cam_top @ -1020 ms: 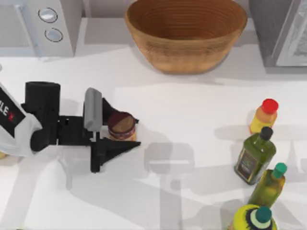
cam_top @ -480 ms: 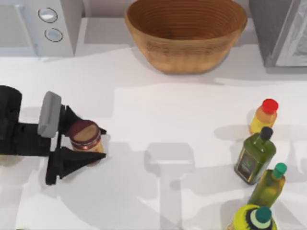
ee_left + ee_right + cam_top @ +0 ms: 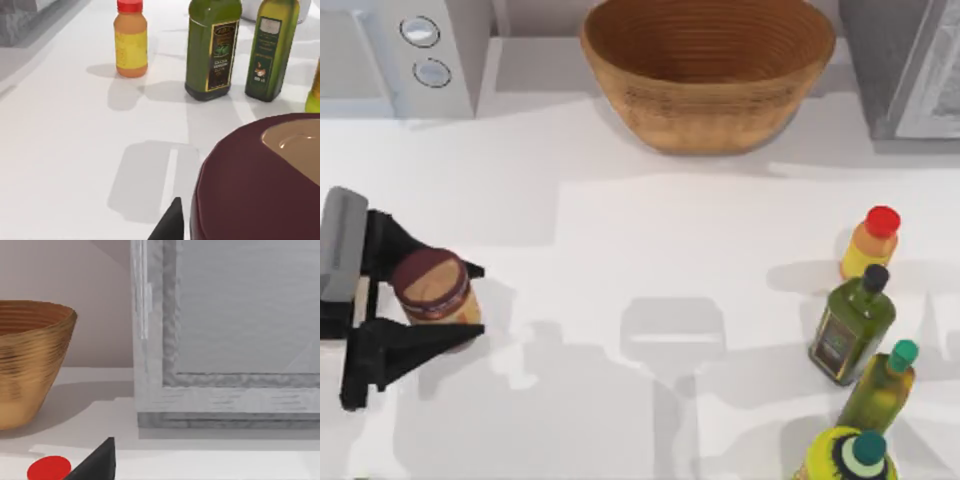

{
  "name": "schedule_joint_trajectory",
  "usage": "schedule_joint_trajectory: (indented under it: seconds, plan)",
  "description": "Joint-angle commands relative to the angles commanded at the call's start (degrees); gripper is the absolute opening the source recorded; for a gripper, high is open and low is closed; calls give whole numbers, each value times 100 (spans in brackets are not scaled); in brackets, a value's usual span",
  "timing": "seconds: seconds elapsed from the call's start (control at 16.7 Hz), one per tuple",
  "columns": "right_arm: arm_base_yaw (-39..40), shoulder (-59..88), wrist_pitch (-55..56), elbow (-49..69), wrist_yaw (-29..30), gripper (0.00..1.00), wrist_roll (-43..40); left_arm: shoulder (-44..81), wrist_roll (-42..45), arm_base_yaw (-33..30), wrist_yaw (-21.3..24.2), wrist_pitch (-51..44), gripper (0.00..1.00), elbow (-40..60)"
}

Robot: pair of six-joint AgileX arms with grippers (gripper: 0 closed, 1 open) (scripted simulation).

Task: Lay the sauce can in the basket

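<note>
Since the earlier frames the left gripper has carried the sauce can from mid-worktop toward the worktop's left edge, seemingly lifting it. Its fingers are clamped on the can's sides, the can upright between them. The basket stands at the rear edge, well apart, so the can has moved away from its goal; a carry toward the rear probably comes next. The red-capped bottle and oil bottles stand near the right edge.

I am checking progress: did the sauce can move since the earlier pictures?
Yes. The sauce can, held in the left gripper, has moved toward the table's left edge, farther from the basket.
</note>
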Motion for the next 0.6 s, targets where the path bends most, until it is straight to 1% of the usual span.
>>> schedule_joint_trajectory:
  seconds: [0.12,0.42,0.48,0.6]
  plan:
    - [0,0,0,0,0,100,0,-120,139,45,-6,-144,0,-13]
    - [0,0,0,0,0,100,0,-91,132,13,-15,-127,0,14]
    - [0,0,0,0,0,100,0,-65,68,-13,-73,-68,0,72]
    - [0,0,0,0,0,100,0,59,-239,-137,-348,221,0,347]
